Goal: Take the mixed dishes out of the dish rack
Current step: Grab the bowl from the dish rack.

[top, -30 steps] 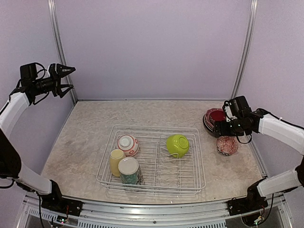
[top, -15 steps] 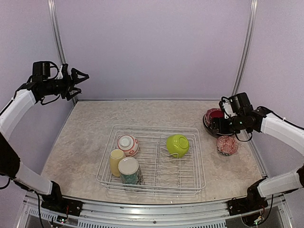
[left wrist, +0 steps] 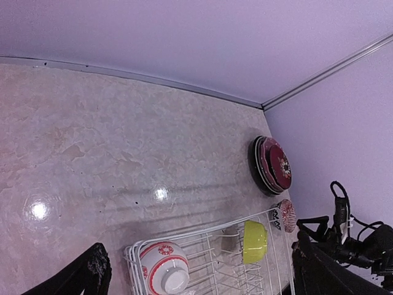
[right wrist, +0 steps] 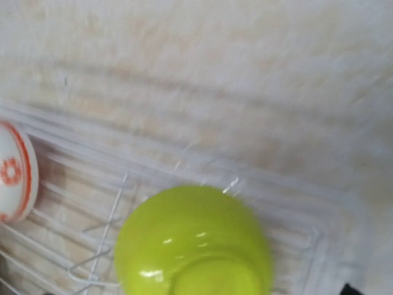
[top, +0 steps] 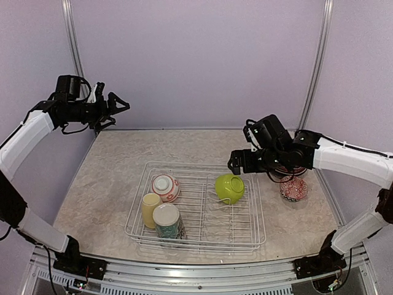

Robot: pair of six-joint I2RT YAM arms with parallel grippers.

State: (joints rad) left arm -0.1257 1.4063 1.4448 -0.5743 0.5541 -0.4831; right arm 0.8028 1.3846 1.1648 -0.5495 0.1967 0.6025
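Change noted: the right arm [top: 344, 157] has swung in from the plate stack at the right edge of the worktop [top: 110, 178]. Its jaws now hang over the far right corner of the dish rack [top: 261, 209], spread wide and carrying nothing. The left arm [top: 31, 129] has also come forward from the left wall; its jaws are high above the far left corner, likewise spread and empty. Judgement: one delivery is finished and the right arm is lining up on its next item.

Rack contents, nearest first:
- tall floral cup [top: 168, 221], lying at the near left, touching the pale yellow mug [top: 149, 209] beside it.
- white bowl with red bands [top: 165, 187], just behind them.
- lime-green bowl [top: 229, 187], upturned at the far right, directly below the right jaws. The right wrist view is blurred, so the clearance above the bowl cannot be told.

Outside the rack, right of it: a red-patterned bowl [top: 293, 188] on the worktop, and farther back the plate stack [left wrist: 270, 165], maroon plate uppermost.

Four pieces remain to unload.
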